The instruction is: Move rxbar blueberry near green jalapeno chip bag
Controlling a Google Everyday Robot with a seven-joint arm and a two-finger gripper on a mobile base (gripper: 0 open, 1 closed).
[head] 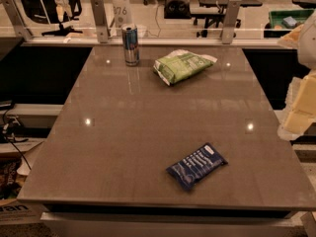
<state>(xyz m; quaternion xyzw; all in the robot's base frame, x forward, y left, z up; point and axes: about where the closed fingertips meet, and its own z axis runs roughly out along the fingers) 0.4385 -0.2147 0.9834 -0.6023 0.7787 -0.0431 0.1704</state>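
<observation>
The rxbar blueberry [196, 166] is a flat dark blue wrapper with white lettering. It lies at an angle on the brown table near the front edge, right of centre. The green jalapeno chip bag [182, 65] is a crinkled light green bag lying at the back of the table, a little right of centre. The two are far apart. My gripper [299, 107] shows as pale cream shapes at the right edge of the view, beside the table. It is apart from the bar and holds nothing that I can see.
A silver-blue drink can [130, 44] stands upright at the back, left of the chip bag. The table [123, 147] has a metal rail with posts [100, 19] behind it. Dark gaps drop off to the left and right of the table.
</observation>
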